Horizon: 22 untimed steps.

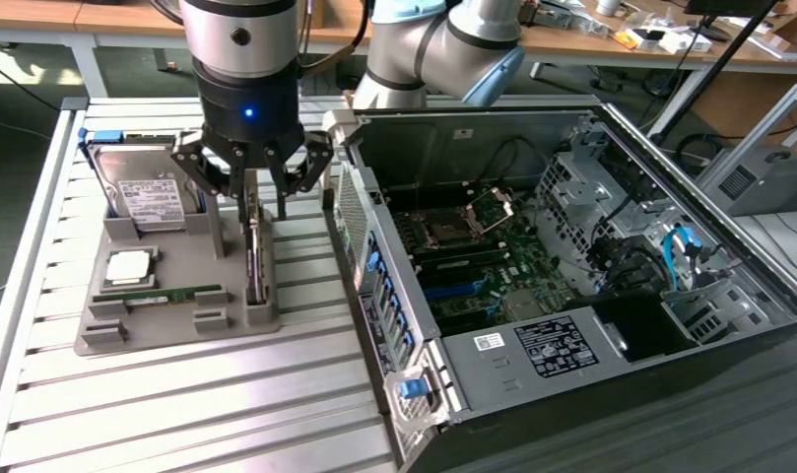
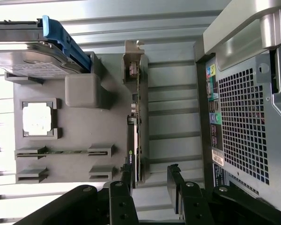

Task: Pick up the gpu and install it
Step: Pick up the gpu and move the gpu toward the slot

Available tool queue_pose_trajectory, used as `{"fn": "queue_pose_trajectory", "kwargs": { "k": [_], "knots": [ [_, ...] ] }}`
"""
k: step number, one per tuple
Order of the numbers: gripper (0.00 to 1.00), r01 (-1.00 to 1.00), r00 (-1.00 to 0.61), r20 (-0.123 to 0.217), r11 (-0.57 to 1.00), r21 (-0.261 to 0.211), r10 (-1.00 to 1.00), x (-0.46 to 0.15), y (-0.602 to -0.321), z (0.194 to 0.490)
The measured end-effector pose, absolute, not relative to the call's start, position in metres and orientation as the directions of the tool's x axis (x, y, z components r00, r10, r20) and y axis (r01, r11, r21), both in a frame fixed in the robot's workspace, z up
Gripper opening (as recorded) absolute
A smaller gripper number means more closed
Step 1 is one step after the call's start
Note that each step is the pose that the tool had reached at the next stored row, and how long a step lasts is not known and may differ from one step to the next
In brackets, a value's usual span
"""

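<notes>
The gpu stands on edge in a slot of the grey holder tray, at the side nearest the computer case. In the wrist view the gpu shows edge-on, with its silver bracket at the far end. My gripper hangs directly over the card, open, with a finger on each side of its upper edge. In the wrist view the gripper straddles the card's near end. One finger is close against the card and the other finger stands well off it. Nothing is held.
On the tray also sit a hard drive in a blue carrier, a processor and a green memory stick. The open computer case lies at the exterior view's right, its motherboard exposed. Its rear panel is close beside the tray.
</notes>
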State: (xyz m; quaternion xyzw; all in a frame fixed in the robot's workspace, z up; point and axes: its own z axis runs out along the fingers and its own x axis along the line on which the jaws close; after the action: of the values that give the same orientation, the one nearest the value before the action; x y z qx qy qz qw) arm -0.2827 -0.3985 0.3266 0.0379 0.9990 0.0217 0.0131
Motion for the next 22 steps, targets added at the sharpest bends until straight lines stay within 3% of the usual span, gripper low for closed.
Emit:
{"fn": "queue_pose_trajectory", "kwargs": {
  "k": [22],
  "knots": [
    [0.43, 0.075, -0.997, -0.024, 0.996, 0.044, 0.076, -0.2827, -0.3985, 0.3212]
  ]
}}
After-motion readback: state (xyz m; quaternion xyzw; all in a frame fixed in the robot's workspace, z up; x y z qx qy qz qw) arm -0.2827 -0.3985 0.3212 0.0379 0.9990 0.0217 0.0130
